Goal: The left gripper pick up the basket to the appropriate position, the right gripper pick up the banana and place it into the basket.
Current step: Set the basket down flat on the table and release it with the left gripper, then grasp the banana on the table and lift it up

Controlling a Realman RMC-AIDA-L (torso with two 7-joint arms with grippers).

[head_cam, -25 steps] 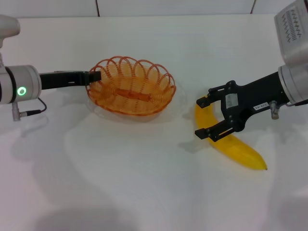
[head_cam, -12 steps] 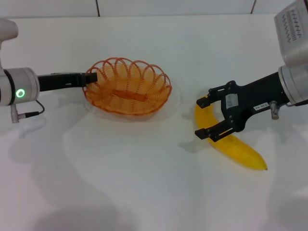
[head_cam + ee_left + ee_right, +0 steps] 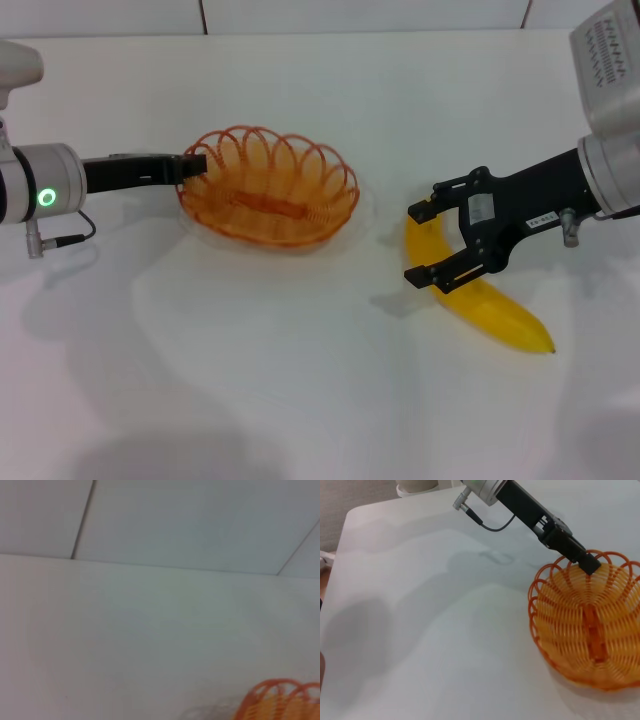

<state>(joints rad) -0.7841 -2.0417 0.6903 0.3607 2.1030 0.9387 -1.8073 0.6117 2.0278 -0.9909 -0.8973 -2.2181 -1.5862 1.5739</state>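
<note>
At the basket's left rim, left gripper [image 3: 193, 163] clamped on the wire, black fingers pinched onto a scalloped loop, seen from the right wrist view too [image 3: 585, 562] gripping the rim edge. Behind it, black arm running leftward to a white-grey joint [image 3: 45, 190] lit with a green ring, a thin cable [image 3: 60, 233] looping below. Basket [image 3: 268, 186] orange, oval, tilted slightly with its left side held up, on the white table [image 3: 300, 380], left of centre. Only a sliver of orange rim [image 3: 280, 702] caught in the left wrist view, low in the frame against the bare tabletop.

Over on the right side, right gripper [image 3: 425, 245] spread wide, one finger beyond the banana's upper end, the other on its nearer side, hovering above the fruit without closing on it. Small white label on the claw body, black arm rising rightward to a white-grey housing [image 3: 610, 70]. Banana [image 3: 480, 300] flat on the table, curved, bright yellow, upper end beneath the fingers, pointed tip toward the near right. Banana well apart from the basket, bare table between them.
</note>
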